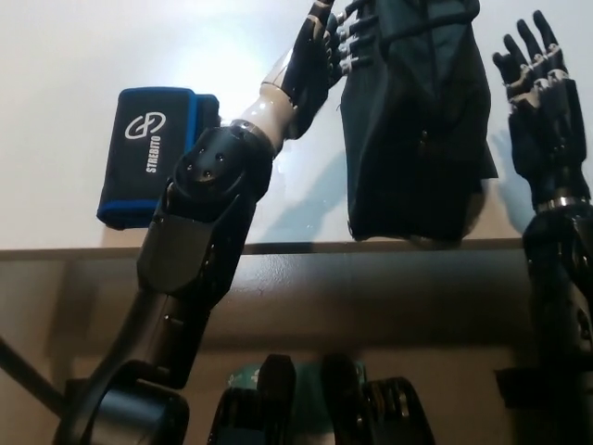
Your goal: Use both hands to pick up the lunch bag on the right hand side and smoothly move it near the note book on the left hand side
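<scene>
White tabletop filled the upper part of the head view, its front edge running across the middle and a brown band below it. At about 1 o'clock from the picture's centre lay the lunch bag — a dark, soft, upright-looking shape reaching from the top edge down to the table's front edge. At about 10 o'clock lay the note book, black with a blue border and white lettering, well apart from the bag, with a glossy patch of table between them.

From 7 o'clock the left arm rose diagonally across the frame, and the left hand sat at 12 o'clock against the bag's left side, fingers spread and touching the fabric, holding nothing. At 2 o'clock the right hand stood just beside the bag's right side — fingers apart and pointing up, holding nothing; whether it touched the bag could not be told.
</scene>
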Motion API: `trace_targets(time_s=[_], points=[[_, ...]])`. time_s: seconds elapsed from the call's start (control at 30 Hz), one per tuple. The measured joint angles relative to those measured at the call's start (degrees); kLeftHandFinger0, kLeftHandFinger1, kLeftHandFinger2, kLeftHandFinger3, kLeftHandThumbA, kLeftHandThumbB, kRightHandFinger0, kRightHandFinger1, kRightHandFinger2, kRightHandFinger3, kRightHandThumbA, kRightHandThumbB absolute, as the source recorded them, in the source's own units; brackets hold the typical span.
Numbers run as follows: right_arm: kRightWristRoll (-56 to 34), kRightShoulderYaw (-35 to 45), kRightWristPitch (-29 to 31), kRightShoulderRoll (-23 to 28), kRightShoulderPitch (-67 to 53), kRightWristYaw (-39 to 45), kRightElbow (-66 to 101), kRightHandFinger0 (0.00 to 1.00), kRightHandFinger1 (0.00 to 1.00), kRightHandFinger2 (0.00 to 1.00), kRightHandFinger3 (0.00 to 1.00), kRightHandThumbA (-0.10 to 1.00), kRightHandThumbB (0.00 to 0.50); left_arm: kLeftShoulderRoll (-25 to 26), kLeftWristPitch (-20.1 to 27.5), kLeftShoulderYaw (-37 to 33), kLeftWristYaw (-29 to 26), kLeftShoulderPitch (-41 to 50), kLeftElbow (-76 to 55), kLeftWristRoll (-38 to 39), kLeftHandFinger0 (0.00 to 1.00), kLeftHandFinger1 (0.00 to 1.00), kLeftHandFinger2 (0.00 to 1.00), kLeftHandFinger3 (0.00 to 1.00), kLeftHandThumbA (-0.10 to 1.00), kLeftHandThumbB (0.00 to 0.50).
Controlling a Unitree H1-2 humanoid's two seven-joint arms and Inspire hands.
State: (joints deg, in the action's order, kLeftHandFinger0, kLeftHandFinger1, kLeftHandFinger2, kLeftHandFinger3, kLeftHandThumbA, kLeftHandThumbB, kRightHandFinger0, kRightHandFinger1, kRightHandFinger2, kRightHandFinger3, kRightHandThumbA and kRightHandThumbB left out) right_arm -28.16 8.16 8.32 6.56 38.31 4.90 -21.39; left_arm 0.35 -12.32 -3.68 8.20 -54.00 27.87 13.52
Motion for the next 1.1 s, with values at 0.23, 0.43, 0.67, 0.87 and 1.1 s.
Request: trace_targets(time_s=[0.23,0.43,0.67,0.87,1.1], points=[[0.4,0.2,0.1,-0.7,0.3,0.9,-1.0,1.0,1.0,1.0,1.0,1.0,0.333,0.6,0.7,2.0,0.0,0.0,2.7,-0.4,1.0,1.0,1.0,1.0,1.0,0.461],[0.5,0.4,0.1,-0.7,0.3,1.2,-2.0,1.0,1.0,1.0,1.0,1.0,0.342,1.3,1.4,3.4,0.0,-0.2,5.5,-0.7,1.0,1.0,1.0,1.0,1.0,0.44],[0.5,0.6,0.4,-1.7,0.3,1.8,-2.8,1.0,1.0,1.0,1.0,1.0,0.323,1.0,5.1,2.5,0.0,-2.3,16.2,-3.0,1.0,1.0,1.0,1.0,1.0,0.407],[0.5,0.7,0.7,-2.8,0.3,2.0,-4.3,1.0,1.0,1.0,1.0,1.0,0.321,-0.9,9.1,1.4,0.0,-5.6,26.0,-4.8,1.0,1.0,1.0,1.0,1.0,0.387],[0.6,1.0,1.9,-3.5,1.1,2.0,-6.5,1.0,1.0,1.0,1.0,1.0,0.357,-3.5,13.6,0.8,0.1,-8.9,35.5,-6.1,1.0,1.0,1.0,1.0,1.0,0.423]])
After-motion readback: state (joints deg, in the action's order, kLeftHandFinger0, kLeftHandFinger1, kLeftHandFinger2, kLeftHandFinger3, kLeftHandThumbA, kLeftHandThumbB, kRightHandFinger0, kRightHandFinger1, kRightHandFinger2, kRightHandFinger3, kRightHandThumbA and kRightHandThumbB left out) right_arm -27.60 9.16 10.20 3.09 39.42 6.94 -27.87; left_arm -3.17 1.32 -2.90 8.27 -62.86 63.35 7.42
